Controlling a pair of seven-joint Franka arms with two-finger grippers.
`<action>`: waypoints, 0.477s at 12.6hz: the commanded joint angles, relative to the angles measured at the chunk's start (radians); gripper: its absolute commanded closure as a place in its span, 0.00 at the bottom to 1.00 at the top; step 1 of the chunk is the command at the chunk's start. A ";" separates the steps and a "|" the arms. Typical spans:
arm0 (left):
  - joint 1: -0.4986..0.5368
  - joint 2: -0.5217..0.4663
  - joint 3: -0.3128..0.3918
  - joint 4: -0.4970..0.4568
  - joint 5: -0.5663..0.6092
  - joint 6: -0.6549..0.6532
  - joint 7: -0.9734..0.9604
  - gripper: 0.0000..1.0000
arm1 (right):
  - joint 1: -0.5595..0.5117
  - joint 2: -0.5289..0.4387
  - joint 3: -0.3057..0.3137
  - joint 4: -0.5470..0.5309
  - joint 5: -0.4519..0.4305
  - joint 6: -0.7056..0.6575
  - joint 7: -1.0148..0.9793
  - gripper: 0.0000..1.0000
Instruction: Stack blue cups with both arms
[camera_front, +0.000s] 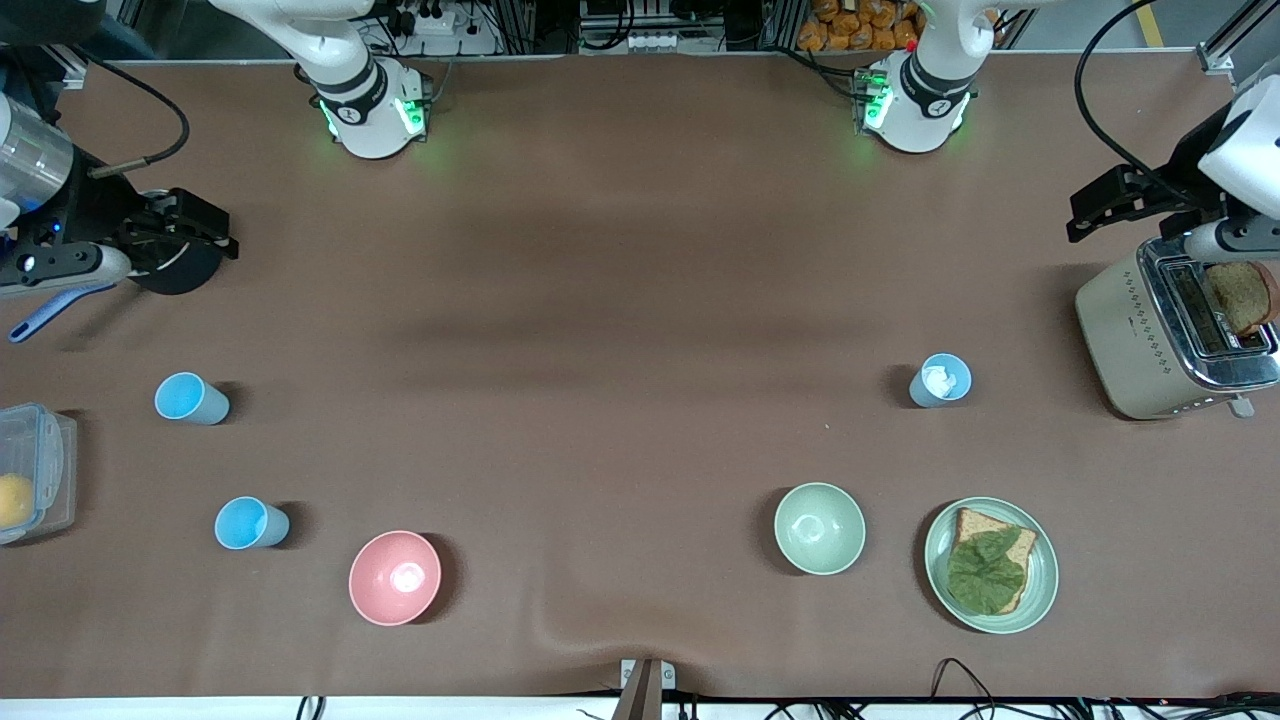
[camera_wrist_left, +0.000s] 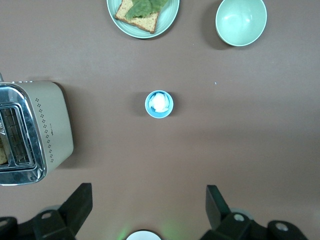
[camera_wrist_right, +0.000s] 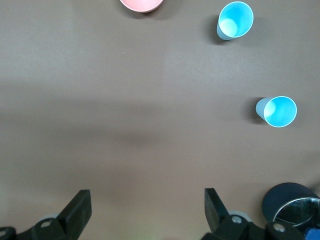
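Three light-blue cups stand upright on the brown table. One cup (camera_front: 940, 380) with something white inside is toward the left arm's end; it also shows in the left wrist view (camera_wrist_left: 159, 104). Two empty cups (camera_front: 192, 398) (camera_front: 250, 523) are toward the right arm's end, also in the right wrist view (camera_wrist_right: 276, 111) (camera_wrist_right: 235, 20). My left gripper (camera_wrist_left: 148, 205) is open and empty, high over the table by its base. My right gripper (camera_wrist_right: 146, 202) is open and empty, high over bare table. Both grippers show in the front view.
A pink bowl (camera_front: 394, 577) is beside the nearer cup. A pale green bowl (camera_front: 819, 527) and a plate (camera_front: 1040, 590) with toast and lettuce are near the front. A toaster (camera_front: 1170, 340) and a clear box (camera_front: 30, 480) stand at the table's ends.
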 joint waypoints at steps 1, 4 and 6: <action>0.006 0.006 0.005 -0.066 -0.020 0.092 0.023 0.00 | 0.010 -0.005 -0.004 0.001 -0.007 -0.001 0.016 0.00; 0.006 0.000 0.007 -0.213 -0.017 0.247 0.025 0.00 | 0.010 -0.005 -0.004 0.001 -0.007 -0.001 0.016 0.00; 0.016 -0.006 0.005 -0.331 -0.011 0.384 0.025 0.00 | 0.010 -0.004 -0.004 0.001 -0.009 -0.001 0.016 0.00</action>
